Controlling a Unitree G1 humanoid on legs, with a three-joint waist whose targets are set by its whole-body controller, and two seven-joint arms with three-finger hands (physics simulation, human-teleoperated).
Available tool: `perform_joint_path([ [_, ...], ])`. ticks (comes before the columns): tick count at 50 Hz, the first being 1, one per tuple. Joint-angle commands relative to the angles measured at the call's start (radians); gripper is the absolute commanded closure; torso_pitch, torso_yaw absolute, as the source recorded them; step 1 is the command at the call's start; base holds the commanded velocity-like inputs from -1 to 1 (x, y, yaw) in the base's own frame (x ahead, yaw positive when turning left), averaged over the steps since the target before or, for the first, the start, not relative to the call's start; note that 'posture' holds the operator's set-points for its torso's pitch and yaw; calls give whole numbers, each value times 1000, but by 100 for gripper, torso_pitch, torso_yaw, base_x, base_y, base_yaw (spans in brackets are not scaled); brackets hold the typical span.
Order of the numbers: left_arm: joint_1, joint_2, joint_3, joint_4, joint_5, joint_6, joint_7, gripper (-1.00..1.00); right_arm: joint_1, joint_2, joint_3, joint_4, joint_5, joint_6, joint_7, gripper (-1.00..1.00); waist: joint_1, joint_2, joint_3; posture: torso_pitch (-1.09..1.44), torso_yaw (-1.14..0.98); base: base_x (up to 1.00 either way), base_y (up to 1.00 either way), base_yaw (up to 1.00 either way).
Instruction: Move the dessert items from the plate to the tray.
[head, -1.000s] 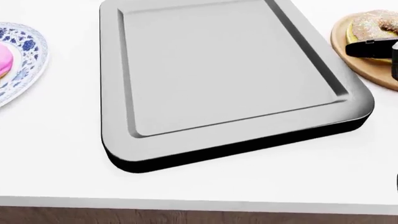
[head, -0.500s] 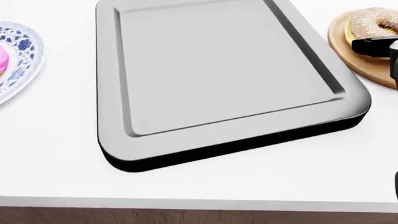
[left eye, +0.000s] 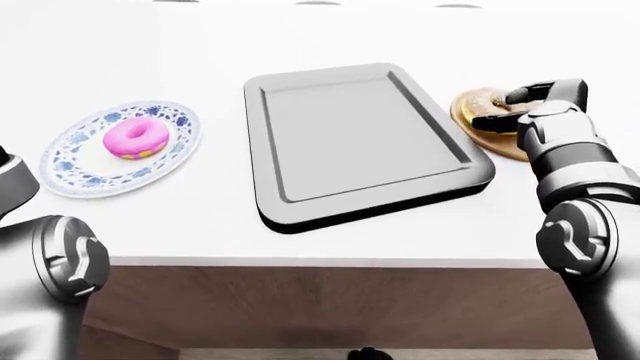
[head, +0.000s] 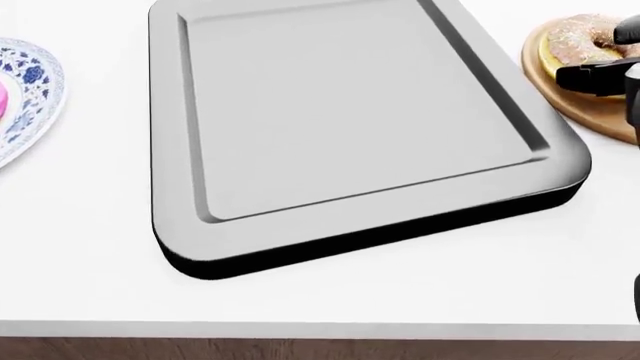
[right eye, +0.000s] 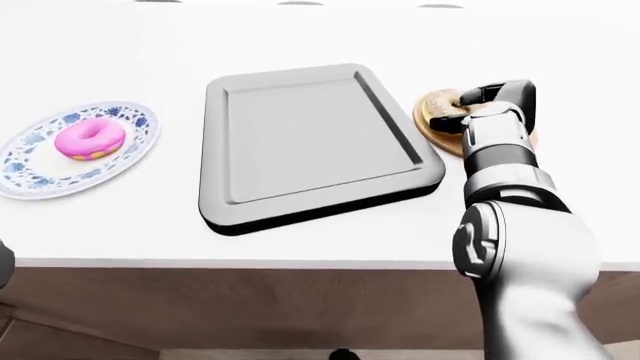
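**Right hand over the doughnut on the wooden plate; grip unresolved**

Left-eye view: the right hand (left eye: 525, 105) sits over the wooden plate (left eye: 487, 133) to the right of the tray (left eye: 360, 139). Dark fingers (left eye: 522, 94) lie across the sugared doughnut (left eye: 482, 100); hand and forearm hide most of both. Cannot tell whether the fingers are spread or closed on the doughnut. The left hand is out of frame: only the left arm's grey joint shows at the lower left. Well to the left of the fingers, beyond the tray, the pink doughnut (left eye: 135, 139) lies whole on the blue-patterned plate (left eye: 70, 161). The tray is bare inside and lies between the two plates, all on the white counter (left eye: 200, 232).

Head view: the tray fills the middle, its top edge cut off. At the right edge, one dark finger (head: 595, 77) lies across the sugared doughnut, touching it; the rest of the hand is cropped. The wooden plate and the patterned plate are both cut by the frame edges, with only a sliver of pink showing.

Right-eye view: the right forearm (right eye: 500, 157) runs up from the bottom and covers the wooden plate's right side. Fingertips rest on the doughnut's top; the tray's right rim is just beside them.
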Motion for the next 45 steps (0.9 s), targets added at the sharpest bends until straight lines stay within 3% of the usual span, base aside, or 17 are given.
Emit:
perform_joint_path([
  [1, -36, 12, 10, -27, -1, -24, 4, -100, -39, -12, -1, -35, 3, -23, -13, 100, 2, 1, -36, 19, 0, 0, 0, 0],
  [10, -50, 18, 9, -17, 0, -26, 3, -100, -60, -22, 1, -36, 7, -63, -56, 100, 4, 3, -33, 19, 0, 0, 0, 0],
  [24, -61, 19, 9, -21, 2, -17, 3, -100, -162, -12, 39, -36, -56, -109, 13, 100, 2, 9, -28, 19, 0, 0, 0, 0],
  [32, -60, 22, 11, -29, -2, -12, 4, -100, -238, 34, 106, -32, -147, -195, 306, 100, -6, 13, -26, 19, 0, 0, 0, 0],
  [35, -51, 25, 16, -34, -6, -15, 3, -100, -254, 54, 103, -33, -156, -233, 427, 100, -9, 18, -24, 19, 0, 0, 0, 0],
  [45, -76, 19, 7, -6, -3, -31, 10, -100, -288, 122, 133, -32, -236, -289, 668, 100, -17, 27, -24, 19, 0, 0, 0, 0],
])
